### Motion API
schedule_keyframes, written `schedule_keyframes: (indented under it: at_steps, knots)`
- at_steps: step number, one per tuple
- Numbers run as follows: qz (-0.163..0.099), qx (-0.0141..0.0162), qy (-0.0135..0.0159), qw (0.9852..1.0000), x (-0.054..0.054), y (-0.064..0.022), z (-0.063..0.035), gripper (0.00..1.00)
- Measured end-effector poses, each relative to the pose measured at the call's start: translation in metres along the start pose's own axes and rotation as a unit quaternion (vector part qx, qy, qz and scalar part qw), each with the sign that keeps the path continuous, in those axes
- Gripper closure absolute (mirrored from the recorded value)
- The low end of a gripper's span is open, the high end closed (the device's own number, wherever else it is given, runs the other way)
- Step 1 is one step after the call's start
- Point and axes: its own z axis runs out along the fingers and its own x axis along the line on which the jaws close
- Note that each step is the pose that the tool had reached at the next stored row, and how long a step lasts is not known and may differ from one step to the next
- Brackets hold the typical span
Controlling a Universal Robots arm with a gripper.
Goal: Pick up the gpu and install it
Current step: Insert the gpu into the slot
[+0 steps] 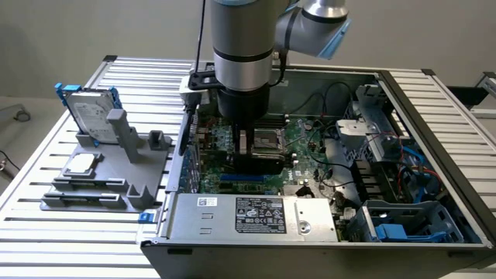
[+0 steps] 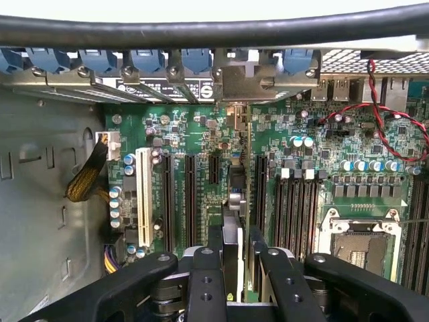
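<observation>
The open computer case (image 1: 434, 174) sits on the slatted surface (image 1: 46, 232), with the motherboard (image 2: 308, 127) exposed inside. The arm reaches down into it. The tool (image 2: 234, 268) is clenched on the gpu (image 2: 233, 221), held edge-on just above the expansion slots (image 2: 191, 201). To seat it well, I judge the card should stay vertical, aligned along 1 slot, with its bracket (image 2: 249, 84) meeting the rear opening before pressing down evenly.

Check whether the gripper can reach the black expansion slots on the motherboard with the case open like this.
Probably yes. The gripper, shut on the gpu, hangs directly over the black slots; nothing lies across them. The red wires and yellow cable bundle sit off to the sides.
</observation>
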Motion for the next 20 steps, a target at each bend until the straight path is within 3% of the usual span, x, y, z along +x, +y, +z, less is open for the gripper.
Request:
schedule_keyframes:
  at_steps: [11, 20]
  knots:
    - [0.002, -0.0050, -0.0005, 1.0000, 0.000, 0.0007, 0.0083, 0.74]
    - [0.002, -0.0067, -0.0006, 1.0000, 0.000, 0.0025, 0.0121, 0.74]
